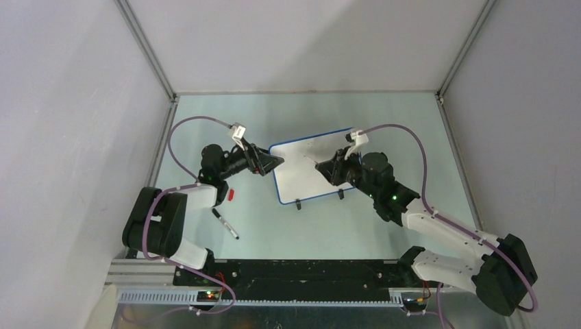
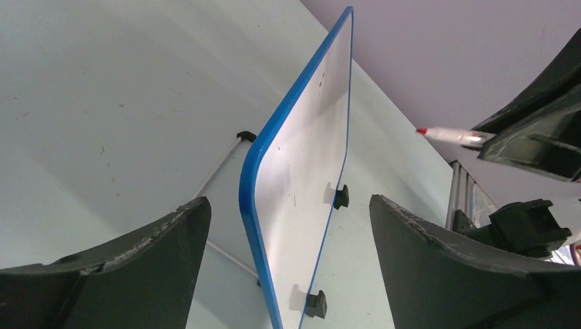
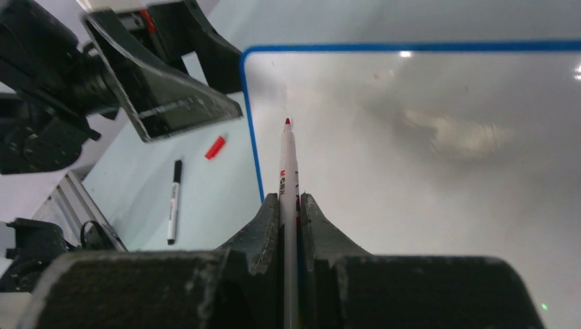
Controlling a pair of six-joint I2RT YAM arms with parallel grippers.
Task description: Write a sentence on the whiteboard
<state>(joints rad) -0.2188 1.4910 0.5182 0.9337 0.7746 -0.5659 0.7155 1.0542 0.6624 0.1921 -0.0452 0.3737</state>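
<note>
One whiteboard [image 1: 308,171] sits in the middle of the table [image 1: 384,116], between the two arms, with its long sides skewed to the table edges. It has a thin blue rim and rounded corners. Two black clip feet [image 1: 299,204] are fixed along its near edge. Its face looks plain white, with a faint grey smudge in the right wrist view. It does not lie flat but leans back.

The right gripper [image 3: 289,202] is clamped tight on one red marker [image 3: 288,164]. The marker's uncapped red tip points at the board's face close to the left rim. Whether the tip touches the face cannot be told. The barrel carries a small red print, too small to read.

The left gripper [image 2: 288,205] stands wide apart, one finger on each side of the board's left edge. A gap shows on both sides, and it grips nothing.

Two more things lie on the table left of the board, by the left arm. One is a black marker [image 1: 225,224] with its cap on. The other is a loose red cap [image 1: 231,195], a little beyond it.
</note>
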